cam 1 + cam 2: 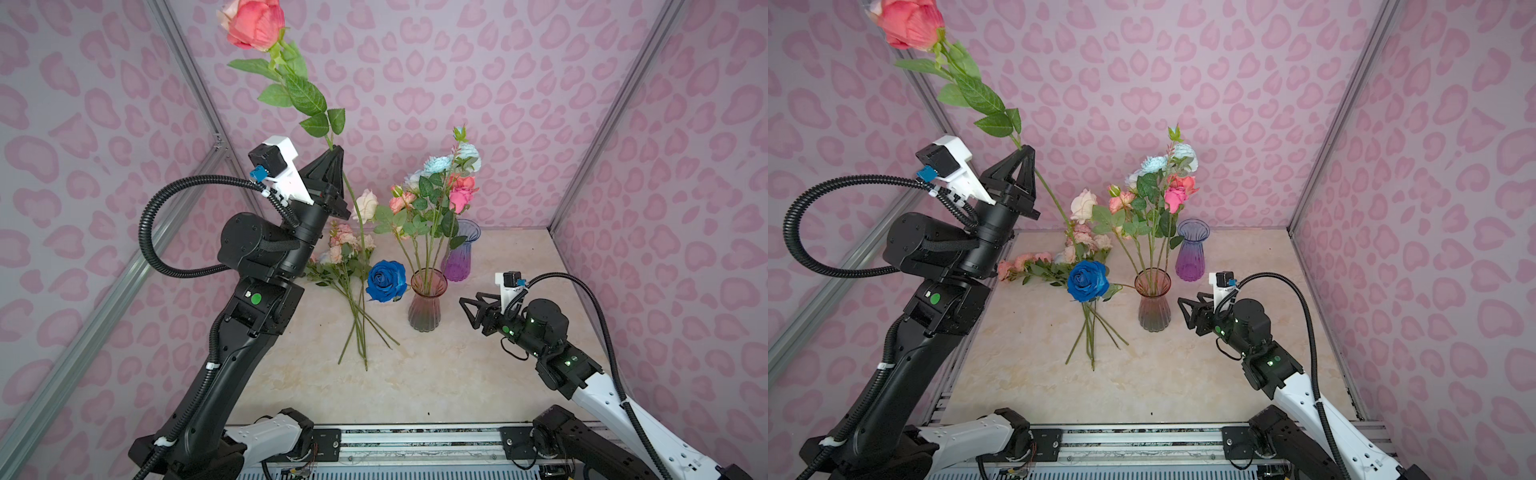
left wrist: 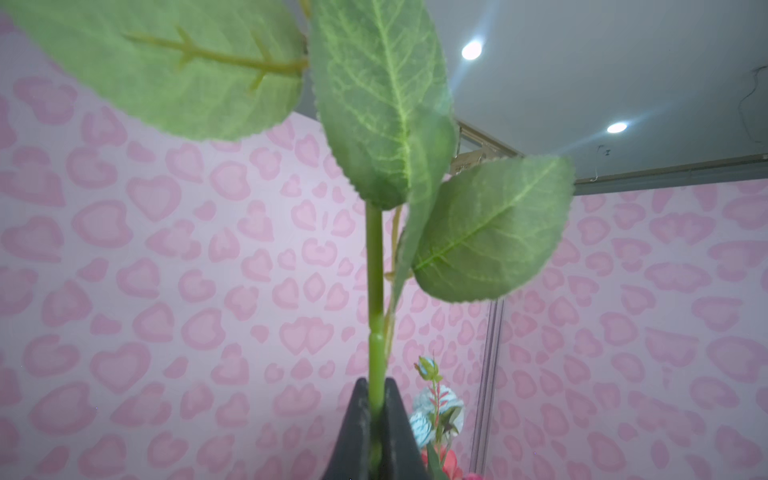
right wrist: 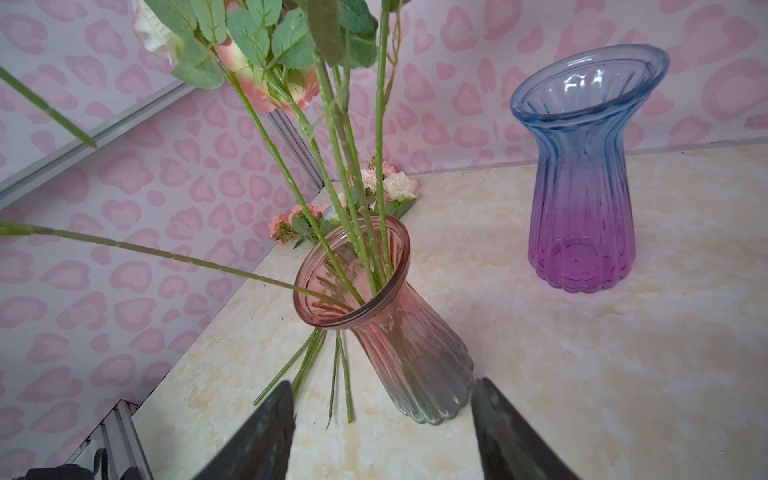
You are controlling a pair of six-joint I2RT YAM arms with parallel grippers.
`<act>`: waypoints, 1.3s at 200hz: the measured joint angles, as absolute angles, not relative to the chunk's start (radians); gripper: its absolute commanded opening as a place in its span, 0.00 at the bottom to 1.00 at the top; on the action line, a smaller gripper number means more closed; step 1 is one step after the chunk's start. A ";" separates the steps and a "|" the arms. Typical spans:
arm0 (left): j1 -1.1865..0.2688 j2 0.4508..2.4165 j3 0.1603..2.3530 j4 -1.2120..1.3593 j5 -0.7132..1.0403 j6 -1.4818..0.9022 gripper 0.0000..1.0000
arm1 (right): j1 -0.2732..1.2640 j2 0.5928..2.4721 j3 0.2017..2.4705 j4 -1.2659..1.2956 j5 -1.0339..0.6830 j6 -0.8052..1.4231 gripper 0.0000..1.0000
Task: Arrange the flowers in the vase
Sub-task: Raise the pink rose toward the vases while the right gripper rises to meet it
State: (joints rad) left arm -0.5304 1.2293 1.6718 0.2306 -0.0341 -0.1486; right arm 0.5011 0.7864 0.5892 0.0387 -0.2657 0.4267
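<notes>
My left gripper (image 1: 335,153) (image 1: 1026,152) (image 2: 376,399) is raised high and shut on the green stem (image 2: 375,270) of a pink-red rose (image 1: 253,23) (image 1: 911,23), whose head points up and to the left. The pink glass vase (image 1: 427,303) (image 1: 1153,305) (image 3: 395,328) holds several flowers (image 1: 440,187). A deep blue rose (image 1: 386,280) (image 1: 1088,280) leans out of its mouth to the left. More flowers (image 1: 345,249) (image 1: 1059,257) lie loose on the table left of the vase. My right gripper (image 1: 467,313) (image 1: 1185,312) (image 3: 382,384) stands open just right of the vase base, holding nothing.
An empty blue-to-purple glass vase (image 1: 461,257) (image 1: 1192,253) (image 3: 582,208) stands behind and right of the pink one. Pink heart-patterned walls (image 1: 540,104) close in the marbled table (image 1: 415,382) on three sides. A metal rail (image 1: 415,436) runs along the front edge.
</notes>
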 measured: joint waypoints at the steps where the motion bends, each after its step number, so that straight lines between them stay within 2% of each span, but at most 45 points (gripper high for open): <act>1: -0.531 1.232 1.675 0.233 -0.033 -0.147 0.03 | 0.501 0.786 0.589 0.039 -0.266 0.427 0.69; 34: -0.558 1.354 1.817 0.323 0.002 -0.131 0.03 | 0.498 0.773 0.589 0.036 -0.262 0.426 0.68; 59: -0.595 1.398 1.840 0.330 0.050 -0.128 0.03 | 0.495 0.763 0.613 0.009 -0.260 0.417 0.65; 99: -0.638 1.417 1.819 0.330 0.122 -0.133 0.03 | 0.508 0.791 0.837 -0.056 -0.262 0.337 0.61; 152: -0.659 1.441 1.876 0.284 0.195 -0.197 0.03 | 0.597 1.021 1.279 -0.157 -0.293 0.153 0.65; 206: -0.667 1.443 1.820 0.252 0.232 -0.257 0.03 | 0.653 1.288 1.759 -0.310 -0.358 -0.005 0.66; 238: -0.679 1.443 1.787 0.241 0.244 -0.281 0.03 | 0.668 1.422 1.918 -0.391 -0.395 -0.046 0.65; 260: -0.686 1.443 1.756 0.240 0.247 -0.287 0.03 | 0.690 1.482 1.964 -0.435 -0.403 -0.064 0.61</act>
State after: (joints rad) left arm -0.6857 1.4429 1.7557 0.2398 0.2470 -0.2874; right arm 0.6903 1.4818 1.9644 -0.4347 -0.4030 -0.0639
